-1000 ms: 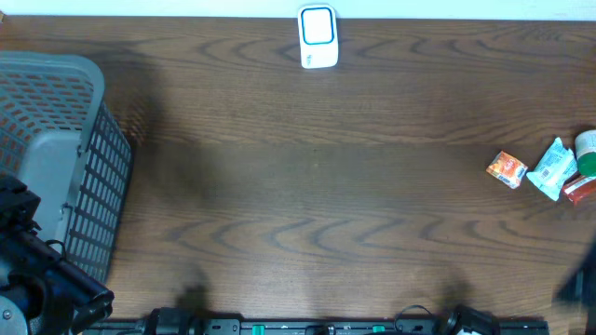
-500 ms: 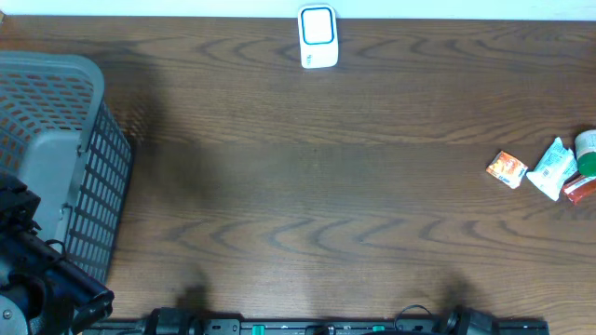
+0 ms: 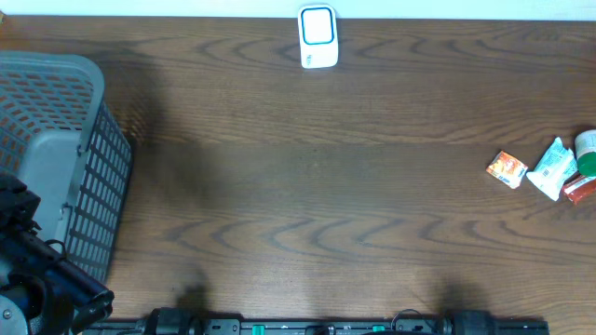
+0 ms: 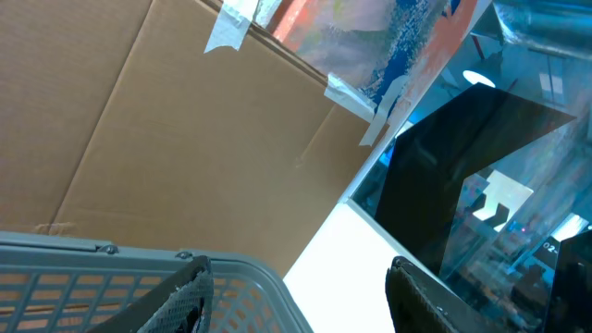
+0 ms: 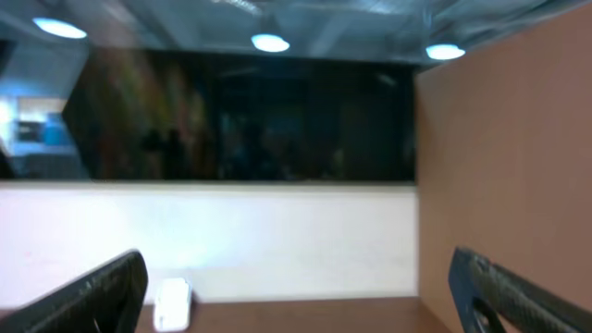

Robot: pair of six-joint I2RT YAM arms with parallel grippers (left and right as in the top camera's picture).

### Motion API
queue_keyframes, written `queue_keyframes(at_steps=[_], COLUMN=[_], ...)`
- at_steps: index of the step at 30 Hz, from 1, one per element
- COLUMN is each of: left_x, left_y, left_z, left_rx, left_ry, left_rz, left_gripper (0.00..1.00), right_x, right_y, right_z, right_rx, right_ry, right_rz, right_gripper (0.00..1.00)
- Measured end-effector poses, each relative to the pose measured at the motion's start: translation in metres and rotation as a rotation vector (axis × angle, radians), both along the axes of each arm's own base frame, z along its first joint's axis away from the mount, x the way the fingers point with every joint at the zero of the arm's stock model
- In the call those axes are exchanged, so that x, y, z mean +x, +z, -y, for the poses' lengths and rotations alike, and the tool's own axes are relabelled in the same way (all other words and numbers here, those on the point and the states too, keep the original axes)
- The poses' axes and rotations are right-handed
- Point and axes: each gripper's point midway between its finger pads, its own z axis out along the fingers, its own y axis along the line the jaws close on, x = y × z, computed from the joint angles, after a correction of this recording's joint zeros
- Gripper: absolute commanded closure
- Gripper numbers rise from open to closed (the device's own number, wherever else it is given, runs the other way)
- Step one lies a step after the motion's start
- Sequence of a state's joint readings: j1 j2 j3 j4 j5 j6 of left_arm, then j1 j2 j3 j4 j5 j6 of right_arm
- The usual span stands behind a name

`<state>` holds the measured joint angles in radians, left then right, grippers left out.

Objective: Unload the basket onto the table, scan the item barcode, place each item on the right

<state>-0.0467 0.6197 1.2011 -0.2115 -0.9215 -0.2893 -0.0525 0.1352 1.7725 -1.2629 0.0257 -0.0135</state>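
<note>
While no arm reaches over the dark brown wood-grain table (image 3: pixel 307 205) in the overhead view, the goods wait at 3 o'clock: a small orange-and-white printed packet (image 3: pixel 507 169), just beside it a pale teal crinkled pouch (image 3: pixel 552 168), then a green-and-white round container (image 3: pixel 587 149) and a red wrapped piece (image 3: pixel 579 190), both cut by the edge. The packet lies nearest the table's middle and looks like the likeliest item to scan. A white box-shaped barcode scanner with a blue-rimmed window (image 3: pixel 318 37) stands at 12 o'clock, well apart from it. A grey plastic lattice basket (image 3: pixel 56 140) fills 9 o'clock, with the black left arm (image 3: pixel 37 270) at 8 o'clock beside it.

From the left wrist, the left gripper (image 4: pixel 298 277) is released, its dark fingers (image 4: pixel 190 296) spread with nothing between them, above the basket's rim and facing a brown cardboard sheet (image 4: pixel 185 139).

From the right wrist, the right gripper (image 5: pixel 296 277) gapes wide and empty, pointing level across the room; the scanner shows small at 7 o'clock, and no packet is in sight.

The packet is probably light, thin and soft, with a slick film that could slide or crumple. A gentle pinch across its narrow sides from above seems best, leaving the broad faces uncovered. Where its barcode sits cannot be told.
</note>
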Motion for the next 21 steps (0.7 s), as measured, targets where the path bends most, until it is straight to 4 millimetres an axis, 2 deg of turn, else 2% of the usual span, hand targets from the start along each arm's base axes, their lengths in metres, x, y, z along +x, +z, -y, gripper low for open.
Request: queue_keyframes(at_steps=[4, 8, 14, 17, 21], left_x=[0.0, 0.0, 0.0, 0.0, 0.0], left_y=[0.0, 0.0, 0.0, 0.0, 0.0], left_z=[0.0, 0.0, 0.0, 0.0, 0.0], left_rx=[0.0, 0.0, 0.0, 0.0, 0.0], left_ry=[0.0, 0.0, 0.0, 0.0, 0.0], left_rz=[0.001, 0.001, 0.0, 0.0, 0.0], left_gripper=[0.39, 0.39, 0.39, 0.39, 0.39], right_x=[0.046, 0.103, 0.184, 0.22, 0.264], right_y=[0.012, -0.001, -0.045, -0.076, -0.13], right_z=[0.003, -0.002, -0.008, -0.008, -0.008], right_rx=[-0.011, -0.03, -0.025, -0.005, 0.041], right_ry=[0.031, 0.057, 0.11, 0.125, 0.142], right_rz=[0.049, 0.061, -0.01, -0.069, -0.158], right_gripper=[0.01, 0.01, 0.01, 0.01, 0.01])
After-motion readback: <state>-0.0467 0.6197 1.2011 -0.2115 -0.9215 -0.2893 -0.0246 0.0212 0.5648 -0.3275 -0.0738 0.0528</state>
